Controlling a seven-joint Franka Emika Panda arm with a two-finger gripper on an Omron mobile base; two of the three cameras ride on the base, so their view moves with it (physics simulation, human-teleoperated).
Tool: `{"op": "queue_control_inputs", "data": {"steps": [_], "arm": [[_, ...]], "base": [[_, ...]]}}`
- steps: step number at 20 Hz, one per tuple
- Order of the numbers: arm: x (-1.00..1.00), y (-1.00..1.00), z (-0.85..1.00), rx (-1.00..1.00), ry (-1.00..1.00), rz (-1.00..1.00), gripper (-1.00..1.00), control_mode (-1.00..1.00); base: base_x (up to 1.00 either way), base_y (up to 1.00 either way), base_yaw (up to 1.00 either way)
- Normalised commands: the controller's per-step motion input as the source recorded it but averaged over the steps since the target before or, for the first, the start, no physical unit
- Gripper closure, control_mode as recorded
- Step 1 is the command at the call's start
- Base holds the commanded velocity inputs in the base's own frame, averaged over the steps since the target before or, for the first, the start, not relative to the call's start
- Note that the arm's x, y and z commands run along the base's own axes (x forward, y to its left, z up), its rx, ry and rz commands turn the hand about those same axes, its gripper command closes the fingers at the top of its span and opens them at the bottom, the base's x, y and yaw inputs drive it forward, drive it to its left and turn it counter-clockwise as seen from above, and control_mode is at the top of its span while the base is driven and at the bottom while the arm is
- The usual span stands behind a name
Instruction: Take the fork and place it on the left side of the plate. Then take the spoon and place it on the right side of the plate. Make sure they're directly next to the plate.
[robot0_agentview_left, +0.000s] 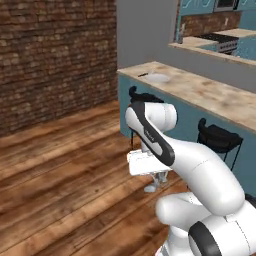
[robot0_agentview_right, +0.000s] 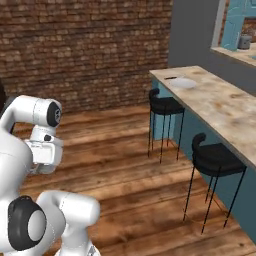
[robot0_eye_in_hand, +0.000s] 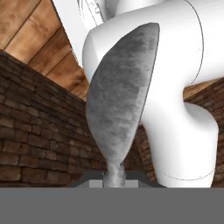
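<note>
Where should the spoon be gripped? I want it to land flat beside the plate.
By the slim handle of the spoon, from the handle end, as the shut gripper holds it: the broad oval bowl juts out ahead, free to be laid down first.

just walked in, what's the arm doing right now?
The arm is folded low near the base, well away from the counter. Its jaws are shut on the spoon, whose grey bowl looms large in the hand view. The plate sits at the counter's far end with the fork beside it. The spoon is not yet placed.
</note>
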Motion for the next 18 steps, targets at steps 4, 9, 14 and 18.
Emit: {"op": "queue_control_inputs", "data": {"steps": [4, 9, 14, 18], "arm": [[0.0, 0.0, 0.0, 0.0, 0.0, 0.0, 1.0, 1.0], [0.0, 0.0, 0.0, 0.0, 0.0, 0.0, 1.0, 1.0], [0.0, 0.0, 0.0, 0.0, 0.0, 0.0, 1.0, 1.0], [0.0, 0.0, 0.0, 0.0, 0.0, 0.0, 1.0, 1.0]], "base": [[1.0, 0.84, -0.43], [1.0, 0.87, -0.53], [1.0, 0.77, -0.62], [1.0, 0.73, -0.58]]}}
